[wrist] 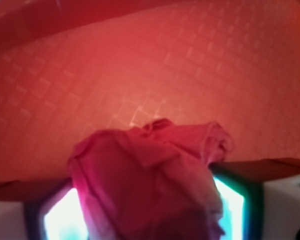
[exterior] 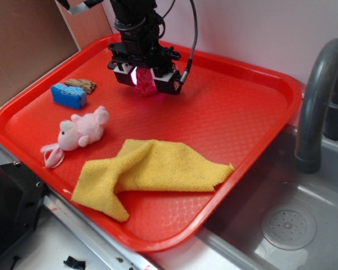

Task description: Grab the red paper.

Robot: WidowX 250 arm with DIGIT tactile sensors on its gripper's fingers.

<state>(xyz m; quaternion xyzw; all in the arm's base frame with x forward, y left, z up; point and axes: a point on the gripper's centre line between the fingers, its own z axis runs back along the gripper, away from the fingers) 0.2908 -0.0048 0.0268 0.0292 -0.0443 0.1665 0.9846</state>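
The gripper [exterior: 145, 80] is clamped on the red paper [wrist: 150, 175], a crumpled wad bulging out below its fingertips just above the red tray [exterior: 225, 112], and because the creased paper is soft, it could compress and slip free.

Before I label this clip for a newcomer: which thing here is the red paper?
On the big red tray, look to the far side, under the black gripper. The red paper is the dark, crinkled wad pinched in it. Unlike the pink plush toy and yellow cloth nearer the front, it is creased and darker than the tray.
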